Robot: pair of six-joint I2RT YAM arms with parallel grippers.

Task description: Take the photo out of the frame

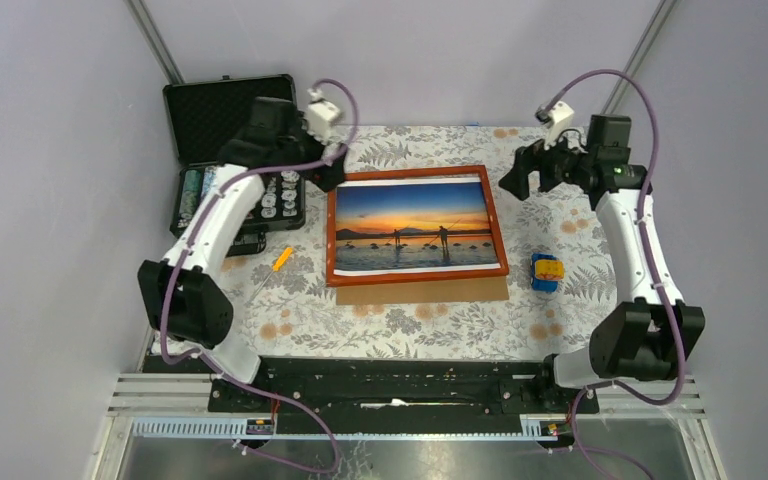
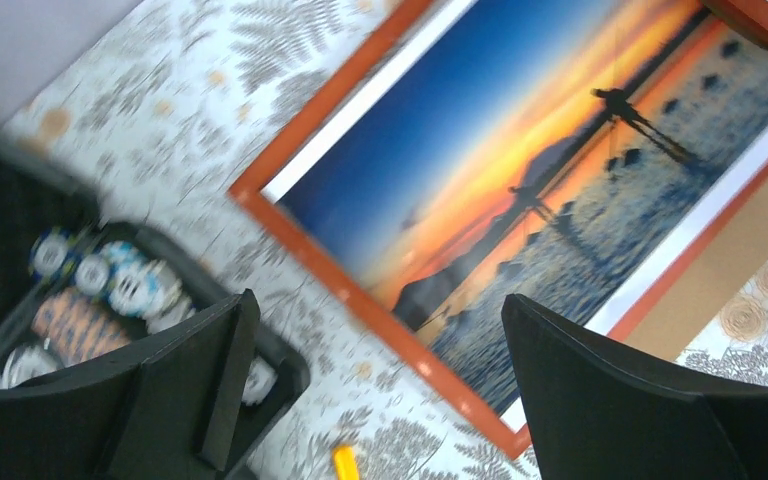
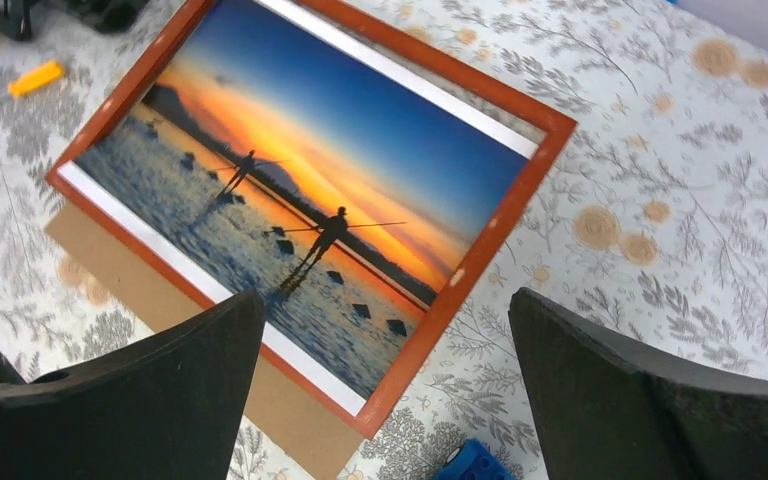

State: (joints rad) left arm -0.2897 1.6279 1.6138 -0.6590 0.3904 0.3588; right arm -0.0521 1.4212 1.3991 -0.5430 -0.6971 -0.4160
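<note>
The orange-red frame lies flat mid-table with the sunset photo inside it, face up. A brown backing board sticks out under its near edge. My left gripper hovers open and empty above the frame's far left corner. My right gripper hovers open and empty above the table just past the far right corner. In the left wrist view the frame and photo show between my fingers. In the right wrist view the frame, photo and board lie below.
An open black foam-lined case with poker chips stands at the far left. A small yellow piece lies left of the frame. A blue-and-yellow brick lies right of it. A floral cloth covers the table.
</note>
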